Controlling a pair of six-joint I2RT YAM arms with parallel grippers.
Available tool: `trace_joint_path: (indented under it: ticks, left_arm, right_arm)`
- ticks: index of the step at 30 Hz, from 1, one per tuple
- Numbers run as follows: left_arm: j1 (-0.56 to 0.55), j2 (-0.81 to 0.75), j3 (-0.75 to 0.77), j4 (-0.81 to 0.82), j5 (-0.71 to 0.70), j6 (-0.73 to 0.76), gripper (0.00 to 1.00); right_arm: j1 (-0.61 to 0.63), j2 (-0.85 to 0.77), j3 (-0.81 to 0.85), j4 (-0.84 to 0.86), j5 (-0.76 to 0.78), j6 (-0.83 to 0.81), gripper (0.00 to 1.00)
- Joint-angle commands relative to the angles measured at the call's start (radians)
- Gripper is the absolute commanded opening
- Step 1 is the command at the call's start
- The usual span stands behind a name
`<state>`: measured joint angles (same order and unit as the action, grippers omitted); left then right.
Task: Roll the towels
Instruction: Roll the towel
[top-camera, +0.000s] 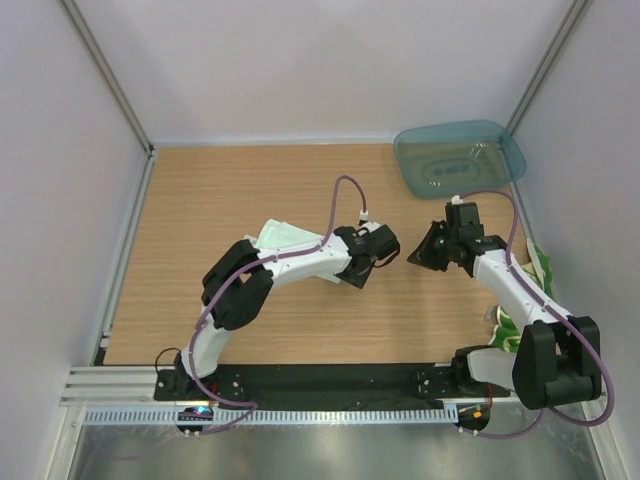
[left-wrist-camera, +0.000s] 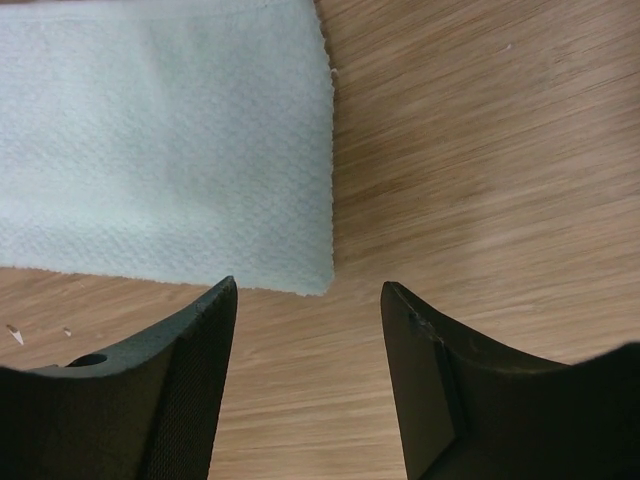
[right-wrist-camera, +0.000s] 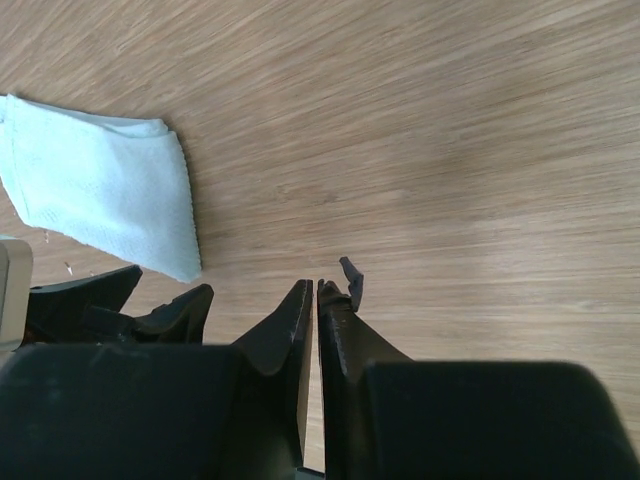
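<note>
The pale mint-white towel (top-camera: 283, 236) lies folded flat left of centre, partly under my left arm. In the left wrist view its corner (left-wrist-camera: 200, 150) lies just ahead of my left gripper (left-wrist-camera: 308, 290), which is open over bare wood with nothing between its fingers. My left gripper (top-camera: 390, 248) points right, toward my right gripper (top-camera: 412, 260). In the right wrist view the right gripper (right-wrist-camera: 316, 285) has its jaws almost together, a thin slit between them and nothing held. The mint towel (right-wrist-camera: 100, 195) shows there at upper left. The green towel with white drawings (top-camera: 541, 268) lies bunched at the right edge, partly hidden by my right arm.
A translucent teal tray (top-camera: 505, 160) stands at the back right corner. White walls close off the back and both sides of the wooden table (top-camera: 220, 190). My left gripper's fingers (right-wrist-camera: 110, 300) show in the lower left of the right wrist view.
</note>
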<state>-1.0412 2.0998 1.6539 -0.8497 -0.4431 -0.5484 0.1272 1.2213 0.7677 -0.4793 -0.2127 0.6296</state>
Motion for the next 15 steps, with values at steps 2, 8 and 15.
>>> trace_joint_path:
  ticks: [2,8,15]
  left_arm:
    - [0.003,0.003,0.032,0.034,0.006,-0.019,0.59]
    - [0.003,0.023,0.006,0.054,0.018,-0.019,0.54]
    - [0.003,0.023,-0.092,0.112,0.026,-0.038,0.46]
  right_arm:
    - [-0.008,-0.029,-0.001,0.018,-0.027,-0.018,0.18]
    - [-0.012,-0.006,-0.008,0.033,-0.036,-0.021,0.25]
    - [-0.017,0.007,-0.010,0.039,-0.036,-0.033,0.25]
